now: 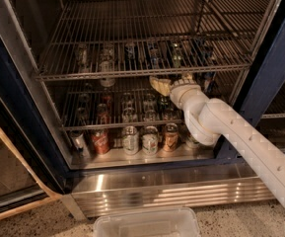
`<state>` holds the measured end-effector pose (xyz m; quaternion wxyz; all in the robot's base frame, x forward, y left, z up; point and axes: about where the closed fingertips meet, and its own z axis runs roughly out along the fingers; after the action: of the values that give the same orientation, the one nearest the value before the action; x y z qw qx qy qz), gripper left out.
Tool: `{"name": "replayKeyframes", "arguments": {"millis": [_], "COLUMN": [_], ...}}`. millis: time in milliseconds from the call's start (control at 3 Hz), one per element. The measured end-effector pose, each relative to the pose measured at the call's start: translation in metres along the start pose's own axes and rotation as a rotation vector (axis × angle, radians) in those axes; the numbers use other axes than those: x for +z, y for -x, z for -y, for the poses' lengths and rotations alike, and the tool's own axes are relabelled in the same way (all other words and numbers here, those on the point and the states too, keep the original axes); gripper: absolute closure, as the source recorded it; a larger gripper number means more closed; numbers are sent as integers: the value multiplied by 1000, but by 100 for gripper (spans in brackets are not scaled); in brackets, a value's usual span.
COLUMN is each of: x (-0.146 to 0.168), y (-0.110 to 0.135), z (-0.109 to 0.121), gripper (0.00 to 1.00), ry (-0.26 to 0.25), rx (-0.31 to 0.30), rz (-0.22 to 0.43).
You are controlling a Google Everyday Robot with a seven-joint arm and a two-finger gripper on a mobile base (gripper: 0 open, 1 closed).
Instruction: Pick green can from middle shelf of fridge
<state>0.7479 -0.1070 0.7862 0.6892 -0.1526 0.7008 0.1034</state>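
The fridge (pixel 18 107) stands open, with a dark blue frame and chrome wire racks. The middle shelf (pixel 117 126), the lowest wire rack, holds several small cans in dim light. A dark greenish can (pixel 163 105) shows just below my gripper; I cannot tell for sure whether it is the green can, or whether it stands on this rack. My gripper (pixel 159 85), on the white arm (pixel 216 127) coming in from the lower right, is inside the fridge. It sits between the middle shelf and the rack above, pointing toward the back, at the level of the cans and closed around the green can, which is mostly hidden.
The rack above (pixel 142 72) is empty. The pale fridge floor (pixel 117 157) holds a red can (pixel 101 141), two white-and-green cans (pixel 130 139) and others. A ribbed steel base panel (pixel 171 194) lies below. A clear plastic bin (pixel 147 223) sits on the floor in front.
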Motion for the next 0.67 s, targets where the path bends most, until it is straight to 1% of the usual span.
{"name": "replayKeyframes", "arguments": {"millis": [333, 667], "x": [4, 4], "y": [-12, -23], "z": [10, 24], "gripper": [22, 21], "ry": [-30, -75], "rx": [7, 21], "rz": [-33, -53]}}
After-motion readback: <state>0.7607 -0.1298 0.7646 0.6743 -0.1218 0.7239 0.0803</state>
